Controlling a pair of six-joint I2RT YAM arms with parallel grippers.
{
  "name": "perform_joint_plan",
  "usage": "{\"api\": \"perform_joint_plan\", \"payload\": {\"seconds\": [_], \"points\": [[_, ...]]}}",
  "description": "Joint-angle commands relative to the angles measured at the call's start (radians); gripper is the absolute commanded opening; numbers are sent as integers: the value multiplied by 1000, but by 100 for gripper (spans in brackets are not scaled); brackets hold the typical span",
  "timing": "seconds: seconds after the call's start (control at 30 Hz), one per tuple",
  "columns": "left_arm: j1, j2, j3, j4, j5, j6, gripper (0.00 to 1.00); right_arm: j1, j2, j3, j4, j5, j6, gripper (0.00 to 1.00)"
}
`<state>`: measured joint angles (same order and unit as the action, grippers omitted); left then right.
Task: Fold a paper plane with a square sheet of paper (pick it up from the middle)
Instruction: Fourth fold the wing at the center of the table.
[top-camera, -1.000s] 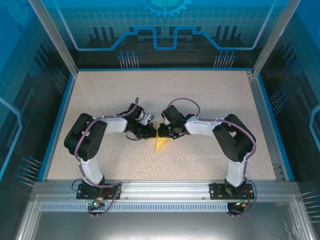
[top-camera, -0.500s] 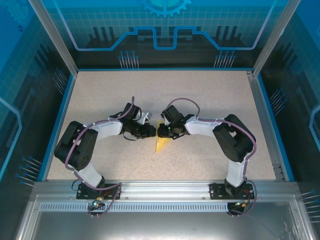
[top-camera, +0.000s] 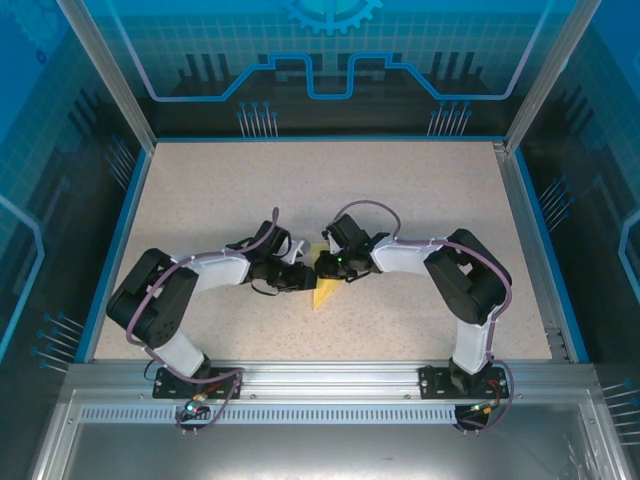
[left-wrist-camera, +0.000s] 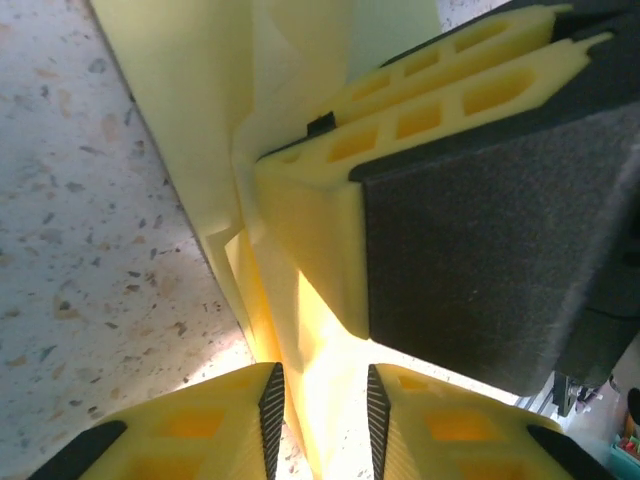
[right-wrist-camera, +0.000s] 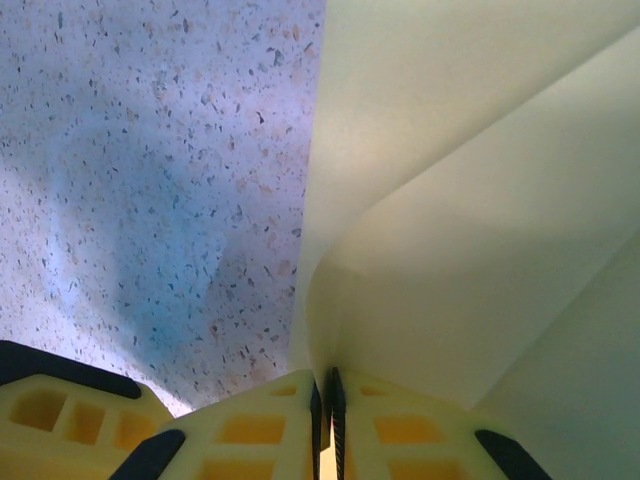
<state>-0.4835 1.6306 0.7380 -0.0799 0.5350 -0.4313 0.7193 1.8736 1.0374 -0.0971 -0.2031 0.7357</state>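
The left arm (top-camera: 215, 270) and the right arm (top-camera: 405, 257) are alike, each made up of smooth white shells joined by rounded black housings. A purple cable (top-camera: 365, 204) is run along each arm, and a black base plate (top-camera: 465, 380) is fitted at the foot. A small green light (top-camera: 340, 262) is seen at the right wrist. The fingers (right-wrist-camera: 250, 435) are moulded in yellow with rectangular cut-outs and are faced with black ribbed pads (left-wrist-camera: 271, 400).

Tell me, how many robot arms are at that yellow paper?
2. The left arm reaches in from the near left, the right arm from the near right; both meet at the folded yellow paper mid-table.
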Motion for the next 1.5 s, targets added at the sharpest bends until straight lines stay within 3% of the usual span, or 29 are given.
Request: {"api": "perform_joint_plan", "payload": {"seconds": [0.0, 0.6, 1.07, 1.47], "points": [[-9, 25, -9, 34, -23, -13, 29, -6, -25, -22, 17, -37, 14, 13], [-47, 75, -2, 19, -105, 1, 11, -22, -45, -67, 79, -76, 41, 14], [-50, 101, 11, 5, -109, 23, 7, -47, -104, -98, 114, -58, 54, 28], [-55, 96, 4, 3, -113, 24, 7, -77, -43, -73, 181, -108, 82, 18]]}}
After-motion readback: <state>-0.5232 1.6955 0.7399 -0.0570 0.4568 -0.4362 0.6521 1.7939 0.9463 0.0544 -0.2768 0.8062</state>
